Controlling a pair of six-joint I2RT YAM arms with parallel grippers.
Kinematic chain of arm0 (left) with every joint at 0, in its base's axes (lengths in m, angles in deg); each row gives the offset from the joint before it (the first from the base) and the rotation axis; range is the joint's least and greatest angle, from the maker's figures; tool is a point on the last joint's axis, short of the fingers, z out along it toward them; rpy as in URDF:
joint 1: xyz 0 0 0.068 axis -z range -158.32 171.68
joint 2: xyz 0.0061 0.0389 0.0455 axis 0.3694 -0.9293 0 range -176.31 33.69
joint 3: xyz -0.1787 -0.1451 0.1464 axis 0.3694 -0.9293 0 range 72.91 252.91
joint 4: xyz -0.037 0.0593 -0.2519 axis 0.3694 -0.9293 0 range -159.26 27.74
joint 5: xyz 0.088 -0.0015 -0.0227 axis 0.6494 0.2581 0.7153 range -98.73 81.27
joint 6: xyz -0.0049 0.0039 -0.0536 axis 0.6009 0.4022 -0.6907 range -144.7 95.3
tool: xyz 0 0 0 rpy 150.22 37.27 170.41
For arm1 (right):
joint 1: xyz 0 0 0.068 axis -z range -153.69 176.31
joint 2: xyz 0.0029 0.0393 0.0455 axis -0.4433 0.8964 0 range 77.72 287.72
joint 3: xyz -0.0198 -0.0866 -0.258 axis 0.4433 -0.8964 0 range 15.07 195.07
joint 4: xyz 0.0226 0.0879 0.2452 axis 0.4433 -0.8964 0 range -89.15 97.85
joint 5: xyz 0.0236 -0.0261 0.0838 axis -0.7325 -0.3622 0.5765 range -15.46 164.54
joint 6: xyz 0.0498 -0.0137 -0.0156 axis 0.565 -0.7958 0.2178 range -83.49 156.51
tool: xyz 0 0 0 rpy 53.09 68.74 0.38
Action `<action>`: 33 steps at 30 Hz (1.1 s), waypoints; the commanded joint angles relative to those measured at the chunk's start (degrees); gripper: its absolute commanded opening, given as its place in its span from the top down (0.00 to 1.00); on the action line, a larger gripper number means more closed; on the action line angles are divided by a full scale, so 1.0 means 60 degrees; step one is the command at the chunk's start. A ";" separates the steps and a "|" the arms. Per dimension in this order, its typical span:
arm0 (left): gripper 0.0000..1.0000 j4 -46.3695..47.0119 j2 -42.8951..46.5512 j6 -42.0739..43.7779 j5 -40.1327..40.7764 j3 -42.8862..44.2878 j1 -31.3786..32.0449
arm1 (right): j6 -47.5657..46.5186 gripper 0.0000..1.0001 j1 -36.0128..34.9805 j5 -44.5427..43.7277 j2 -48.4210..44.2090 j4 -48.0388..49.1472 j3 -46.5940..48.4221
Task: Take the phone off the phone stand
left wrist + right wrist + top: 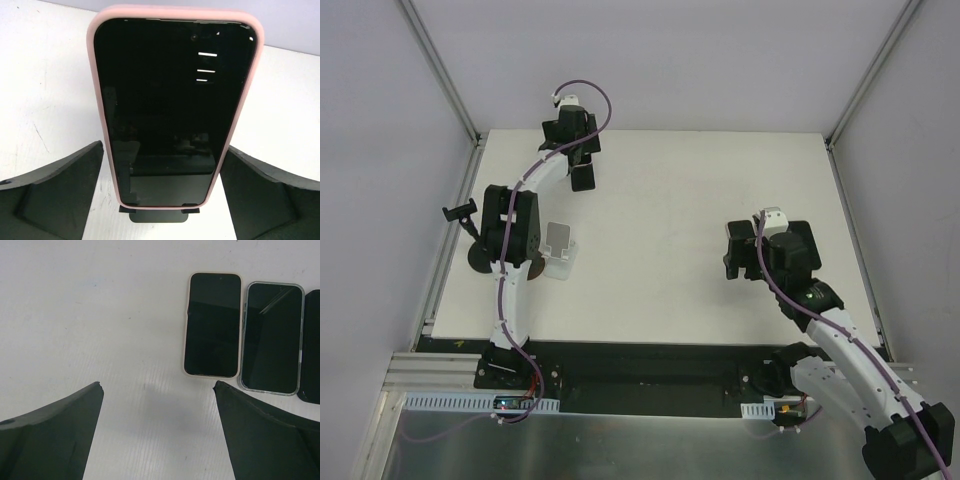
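The left hand is out over the far left part of the desk, and its open fingers are around the phone. In the left wrist view one dark finger is beside each long edge of the phone near its lower end. The phone has a pink case, and its black screen faces the wrist camera and reflects a few short bright bars near the top. A small dark piece shows just under the phone's near end, but I cannot tell what it is. In the top view the phone shows as a dark block jutting from the left hand, with the left arm bending back toward its base. The stand is a pale piece with a grey back plate. It sits on the desk nearer the arm bases, close beside the left arm's elbow and well apart from the phone. The right hand hangs over the right side of the desk with its fingers spread wide and only bare desk between them. Beyond it, in the right wrist view, a phone in a cream case and a phone in a clear grey case lie flat side by side, screens up and almost touching. The dark edge of a third device shows at the frame's right border.
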 commanded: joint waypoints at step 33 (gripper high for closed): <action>1.00 0.0620 0.3686 -0.0030 -0.1146 -0.1422 0.0393 | 0.0065 0.04 0.0106 0.0799 -0.0125 0.0024 0.0904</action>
